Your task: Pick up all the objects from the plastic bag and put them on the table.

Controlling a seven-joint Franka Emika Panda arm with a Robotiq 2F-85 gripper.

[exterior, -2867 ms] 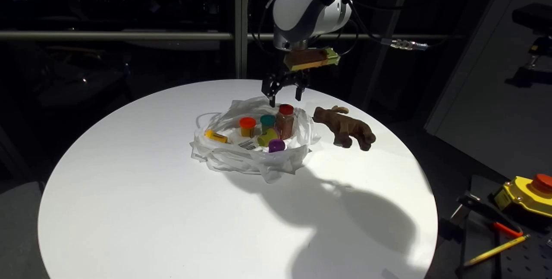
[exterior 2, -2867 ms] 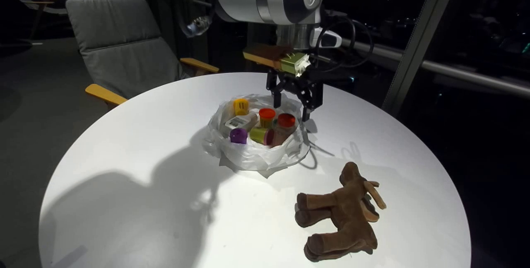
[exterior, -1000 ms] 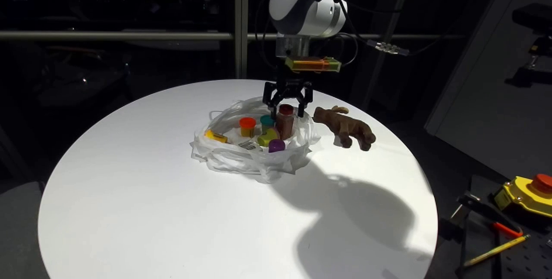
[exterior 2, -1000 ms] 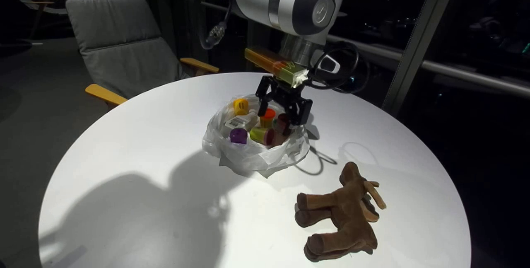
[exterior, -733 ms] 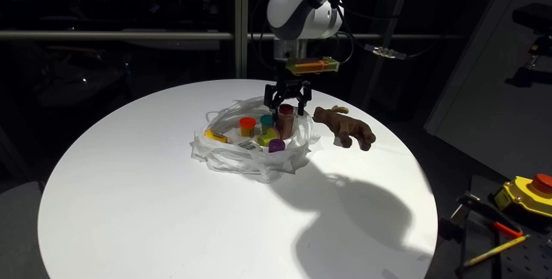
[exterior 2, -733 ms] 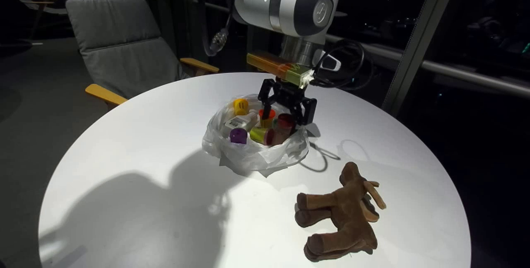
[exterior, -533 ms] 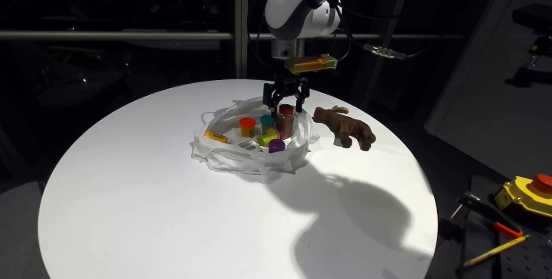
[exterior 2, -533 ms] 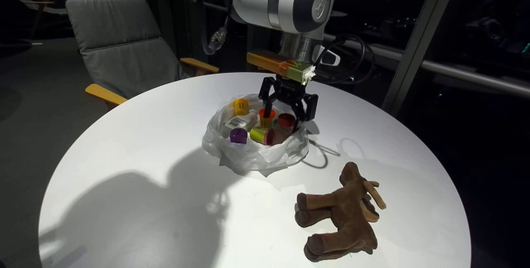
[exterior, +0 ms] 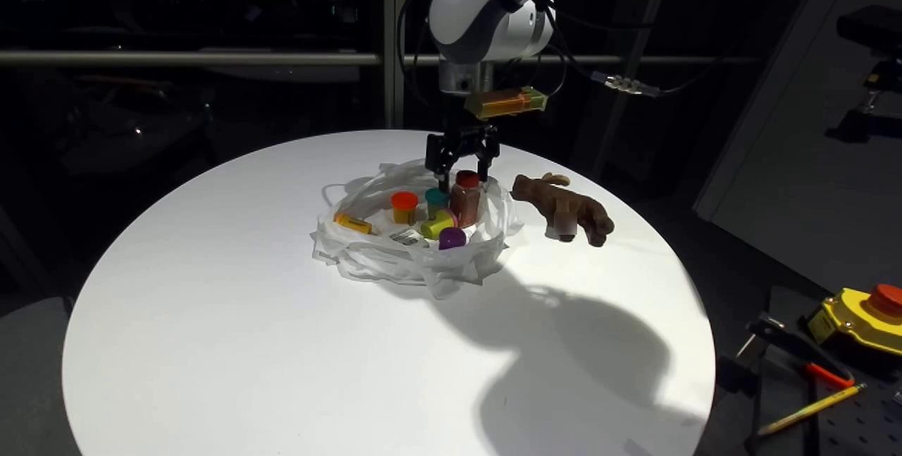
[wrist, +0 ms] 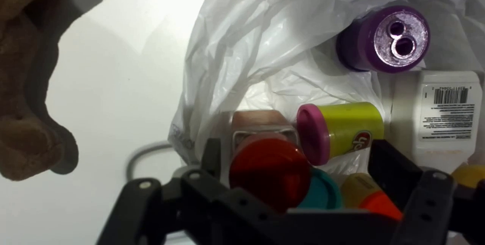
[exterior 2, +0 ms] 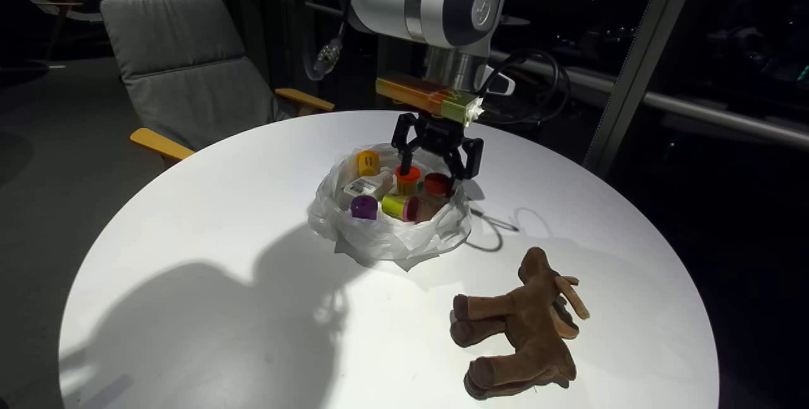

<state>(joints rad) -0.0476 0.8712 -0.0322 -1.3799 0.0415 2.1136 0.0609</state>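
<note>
Jaws spread wide, nothing gripped. They point down over the plastic bag (exterior: 416, 269), tips about level with the cap (wrist: 269, 177) of the red-capped jar (exterior: 465, 206), which I'd call the next pick. Jar is in the bag, standing, long axis near vertical, so in line with a straight-down approach.

Catch: it's off-centre. In the wrist view the cap is between the jaws but close by the one on the side of the brown plush moose (exterior 2: 534, 327); can't make out whether they touch. The teal-lidded tub (wrist: 324, 191) fills part of the gap right beside the cap, and the far jaw hangs over or beside the orange-lidded tub (exterior: 404, 208). Both exterior views show the same bias toward the moose. I'd nudge that way to centre on the cap, then close high: the teal-lidded tub looks lower, so a cap-level grip should clear it. Going deep first risks the far jaw landing on a tub and shoving it into the jar.

Status: moose is out, lying on the surface (exterior: 246, 343). Also in the bag: lime Play-Doh tub (wrist: 346, 127) on its side, lid end toward the jar; purple pencil sharpener (wrist: 384, 42); white barcoded bottle (wrist: 447, 114); yellow tub (exterior 2: 368, 163).
</note>
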